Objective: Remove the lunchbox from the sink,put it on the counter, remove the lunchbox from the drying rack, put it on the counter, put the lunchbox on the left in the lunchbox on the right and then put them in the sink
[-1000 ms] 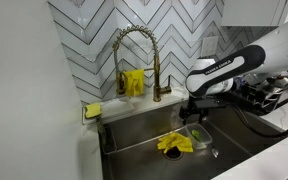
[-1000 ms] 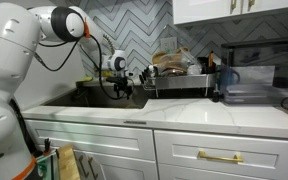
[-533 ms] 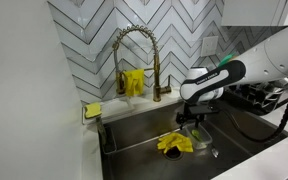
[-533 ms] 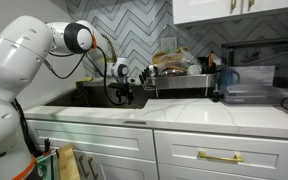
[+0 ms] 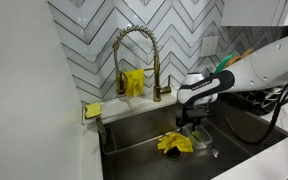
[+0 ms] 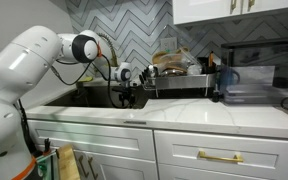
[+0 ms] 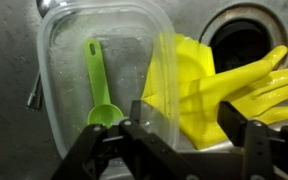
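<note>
In an exterior view, the gripper [image 5: 193,122] hangs inside the sink [image 5: 134,135] below the worktop's back edge, over a clear lunchbox [image 5: 203,137] beside yellow gloves [image 5: 173,144]. In an exterior view, the gripper [image 6: 127,96] dips behind the worktop's front edge. In the wrist view, the jaws are spread wide above the transparent lunchbox [image 7: 69,70], which contains a green spoon [image 7: 102,95].

**Exterior views:** I see even indoor light, bright on the chevron tiles [image 5: 84,40]. The sink [image 5: 139,125] basin lies in shade, and a blurred white panel [image 5: 24,100] fills the near side.

**Wrist view:** soft glare streaks the lunchbox [image 7: 104,70]. The yellow glove [image 7: 214,90] looks oversaturated, and the dark jaws are out of focus.
</note>
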